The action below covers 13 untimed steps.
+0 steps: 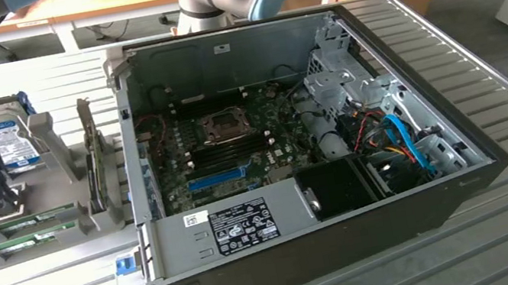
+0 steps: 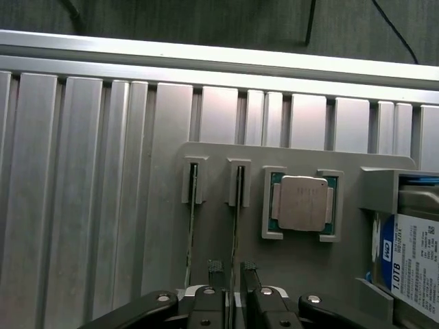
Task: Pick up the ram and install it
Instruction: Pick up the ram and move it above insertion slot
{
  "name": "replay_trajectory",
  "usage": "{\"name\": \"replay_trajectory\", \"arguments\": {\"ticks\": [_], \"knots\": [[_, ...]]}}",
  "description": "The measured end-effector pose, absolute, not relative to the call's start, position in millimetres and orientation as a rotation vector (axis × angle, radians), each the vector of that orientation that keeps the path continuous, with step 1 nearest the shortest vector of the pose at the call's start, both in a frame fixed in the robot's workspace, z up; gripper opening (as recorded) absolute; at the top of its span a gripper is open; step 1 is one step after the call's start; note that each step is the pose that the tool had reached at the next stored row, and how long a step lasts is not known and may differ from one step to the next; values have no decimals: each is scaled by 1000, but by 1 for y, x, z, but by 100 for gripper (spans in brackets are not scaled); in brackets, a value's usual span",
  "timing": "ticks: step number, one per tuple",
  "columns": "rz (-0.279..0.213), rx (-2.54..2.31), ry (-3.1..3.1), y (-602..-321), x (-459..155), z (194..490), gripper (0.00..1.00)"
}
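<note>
Claw [image 2: 232, 267] spread, straddling ram [image 2: 237, 219], seemingly not touching; second stick [image 2: 191, 226] just beside, processor [image 2: 300, 203], hard drive [image 2: 415, 260] near.

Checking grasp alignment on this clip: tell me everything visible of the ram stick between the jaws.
The ram is a thin green board seen edge-on, standing on its long edge in the grey holder. One end sits in a raised slot bracket; the other runs between the gripper's open jaws, which straddle it without visibly touching. A second stick stands parallel beside it, apart. Its chips and label cannot be made out.
</note>
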<state>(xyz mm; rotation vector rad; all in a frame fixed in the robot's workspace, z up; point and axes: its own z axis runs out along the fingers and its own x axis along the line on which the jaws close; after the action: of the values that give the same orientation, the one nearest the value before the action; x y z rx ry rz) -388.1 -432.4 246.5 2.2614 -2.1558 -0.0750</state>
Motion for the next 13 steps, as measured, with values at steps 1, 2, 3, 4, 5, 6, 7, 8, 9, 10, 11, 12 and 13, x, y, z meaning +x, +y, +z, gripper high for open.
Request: {"name": "replay_trajectory", "arguments": {"ticks": [1, 2, 3, 4, 5, 6, 7, 8, 9, 10, 11, 12, 13], "knots": [[-75, 2261, -2156, -434, -388, 247, 24], [-75, 2261, -2156, -435, -388, 246, 24], [-75, 2261, -2156, -436, -388, 247, 24], [-75, 2261, -2156, -438, -388, 247, 24], [-75, 2261, -2156, -439, -388, 247, 24], [-75, 2261, -2156, -440, -388, 247, 24], [-75, 2261, -2156, -441, -388, 246, 24], [-75, 2261, -2156, -442, -388, 246, 24], [-75, 2261, -2156, -443, -388, 247, 24], [-75, 2261, -2156, -444, -388, 247, 24], [-75, 2261, -2156, -445, -388, 247, 24], [-75, 2261, -2156, -446, -388, 247, 24], [-75, 2261, -2156, -447, -388, 247, 24]]}}
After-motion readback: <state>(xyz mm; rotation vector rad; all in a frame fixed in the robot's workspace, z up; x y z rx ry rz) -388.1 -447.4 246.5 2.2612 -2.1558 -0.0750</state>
